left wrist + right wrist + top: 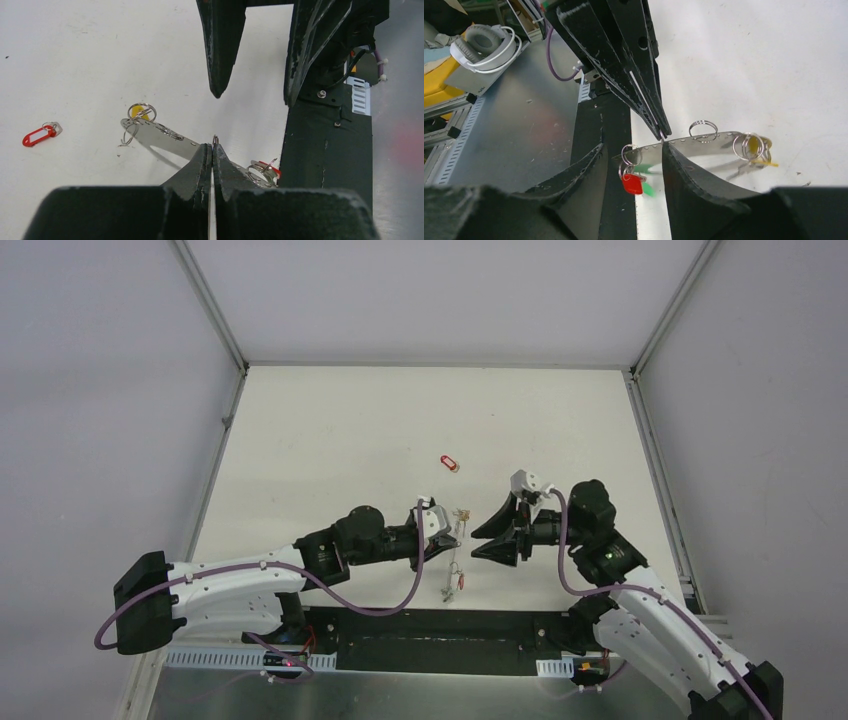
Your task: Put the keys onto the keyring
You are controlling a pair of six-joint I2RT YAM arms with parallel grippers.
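The keyring (170,136) looks like a shiny curved metal strip with small holes. It is held off the table and also shows in the right wrist view (704,147) and the top view (456,558). My left gripper (213,150) is shut on its edge near the middle. Keys hang from it on small rings: a yellow-tagged one (139,111) at the far end, and a red-tagged one (632,183) with a green tag (650,189) at the near end. My right gripper (631,167) is open, its jaws near the middle of the strip. A loose red-tagged key (451,462) lies on the table.
The black base plate (430,625) and a grey metal shelf (524,130) lie at the near table edge, under the keyring's near end. Headphones (484,42) sit beyond the shelf. Enclosure walls with metal corner rails (210,310) bound the white table.
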